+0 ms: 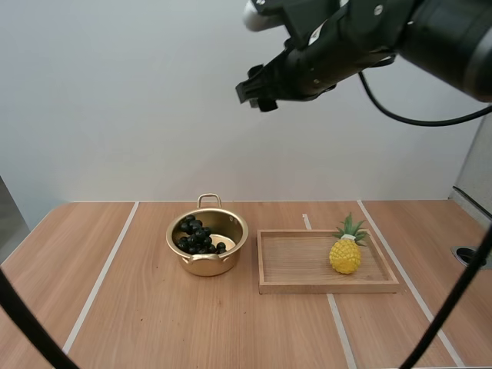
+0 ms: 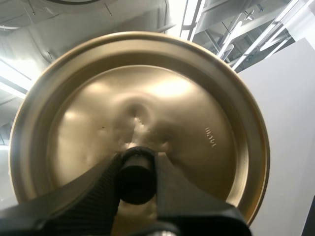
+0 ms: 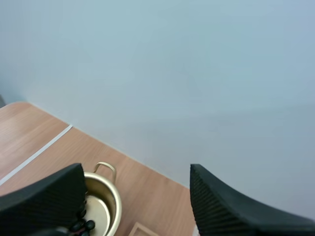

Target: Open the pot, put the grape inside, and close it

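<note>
The pot (image 1: 207, 265) stands upright on the surface (image 1: 138, 323), mouth open, just left of the wooden tray (image 1: 330, 287). The grapes (image 1: 198, 237) lie inside it. The left jaws are clamped on the black knob (image 2: 135, 177) of the lid (image 2: 197, 98), so the lid is off the pot and carried by the left arm. The right jaws stand wide apart and hold nothing, raised well above the surface. The step left appears to be closing. The left arm is the working arm: bring the lid over the pot's mouth, level, rim to rim. The pot lies well below the lid; which way sideways cannot be determined.
</note>
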